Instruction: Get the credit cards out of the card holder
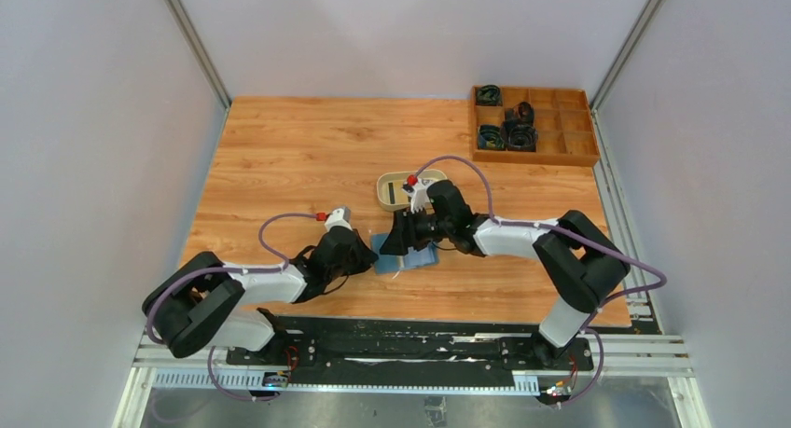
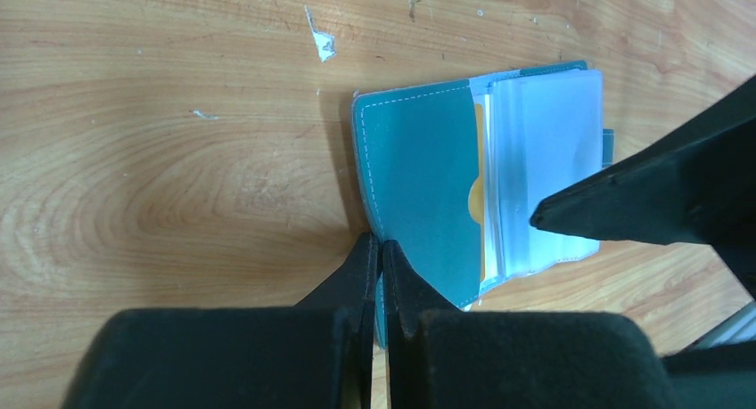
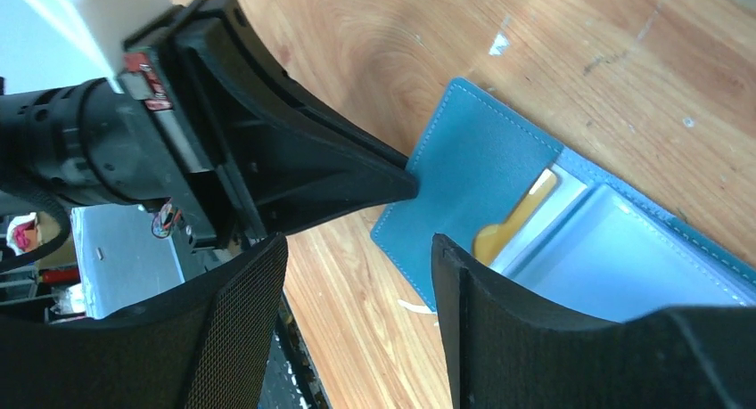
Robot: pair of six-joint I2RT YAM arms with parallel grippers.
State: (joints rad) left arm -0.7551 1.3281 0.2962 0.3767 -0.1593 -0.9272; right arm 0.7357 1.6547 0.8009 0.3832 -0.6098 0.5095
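left claw (image 2: 382, 249): seemingly pinching card holder (image 2: 419, 186) edge | right claw (image 3: 358, 244): spread above it

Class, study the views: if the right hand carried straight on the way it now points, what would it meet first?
Most likely the open card holder, with the left hand pinching its flap just beyond; depth is unclear.

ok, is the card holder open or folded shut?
Open: the card holder lies spread on the table, inner pocket and clear sleeves exposed, a yellow card edge showing in the pocket.
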